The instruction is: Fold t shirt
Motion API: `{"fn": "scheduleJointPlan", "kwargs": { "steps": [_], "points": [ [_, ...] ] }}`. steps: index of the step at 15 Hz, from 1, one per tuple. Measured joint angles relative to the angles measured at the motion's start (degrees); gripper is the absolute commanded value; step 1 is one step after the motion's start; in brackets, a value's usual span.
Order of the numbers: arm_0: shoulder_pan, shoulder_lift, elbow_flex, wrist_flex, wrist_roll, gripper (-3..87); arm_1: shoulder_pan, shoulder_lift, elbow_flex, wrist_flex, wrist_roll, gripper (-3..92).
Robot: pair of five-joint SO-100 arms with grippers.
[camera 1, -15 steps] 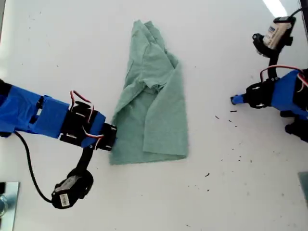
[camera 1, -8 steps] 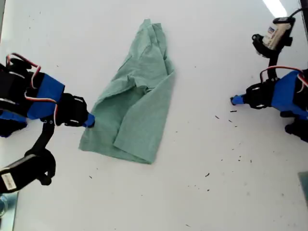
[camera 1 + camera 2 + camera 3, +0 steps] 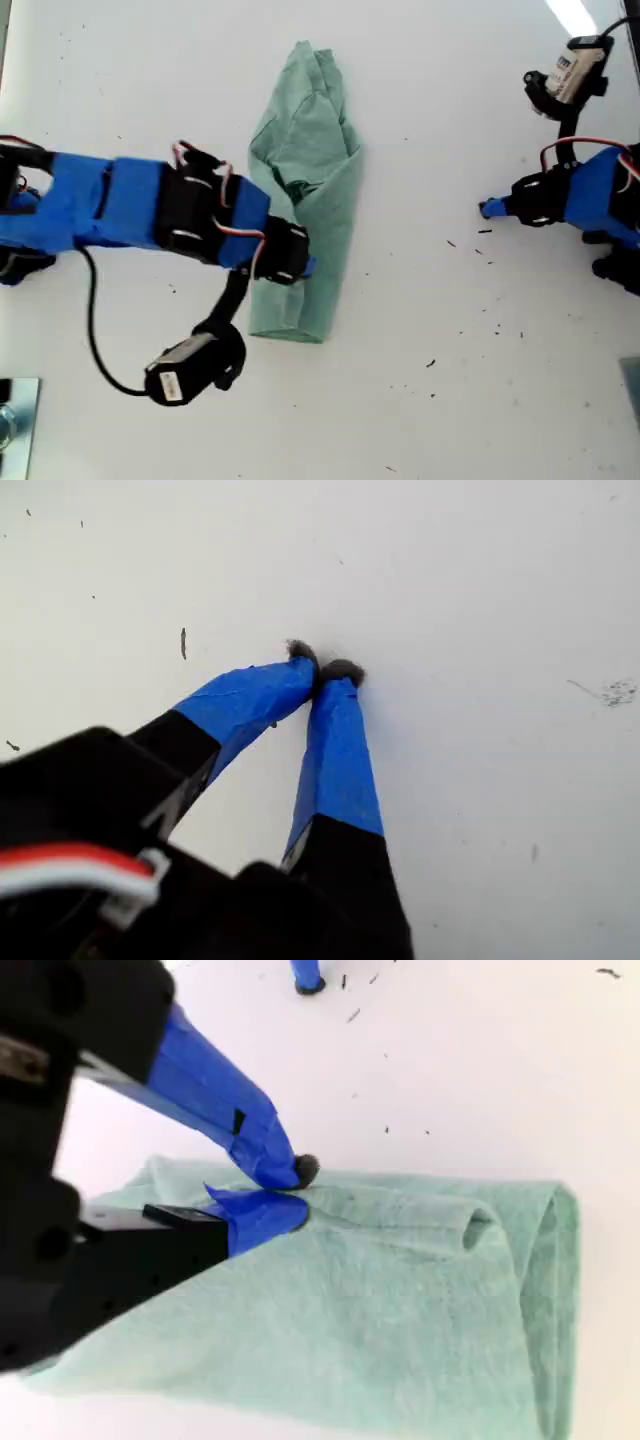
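The pale green t shirt [image 3: 305,190] lies on the white table [image 3: 450,400] as a long narrow bundle, running from the far side toward the near side in the exterior view. My second gripper [image 3: 304,265] reaches in from the exterior view's left and rests over the shirt's lower half. In the second wrist view my second gripper [image 3: 297,1191] is shut, pinching a fold of the t shirt [image 3: 400,1300]. My first gripper [image 3: 487,208] stays at the exterior view's right, well apart from the cloth. In the first wrist view my first gripper [image 3: 325,670] is shut on nothing, its tips touching the bare table.
Small dark specks [image 3: 480,250] dot the table between the shirt and my first gripper. A metal object [image 3: 15,415] shows at the exterior view's lower left corner. The second arm's camera [image 3: 190,368] hangs on its cable near the shirt's lower end.
My second gripper swung toward the exterior view's right with the shirt's edge, laying that side over and narrowing the cloth. The first arm has not moved.
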Motion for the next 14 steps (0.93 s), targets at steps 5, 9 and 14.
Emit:
{"fn": "scheduleJointPlan", "kwargs": {
  "steps": [5,9,14],
  "points": [
    [-0.2,-4.4,-1.5,-4.9,4.7,15.1,0.0,0.2,0.0,0.0,0.3,2.6],
    [-1.1,34.4,20.5,1.1,3.0,16.6,0.0,0.2,0.0,0.0,0.3,2.6],
    [-7.4,86.0,93.4,-15.1,-6.1,-0.1,0.0,0.2,0.1,0.0,0.9,2.6]
  ]
}}
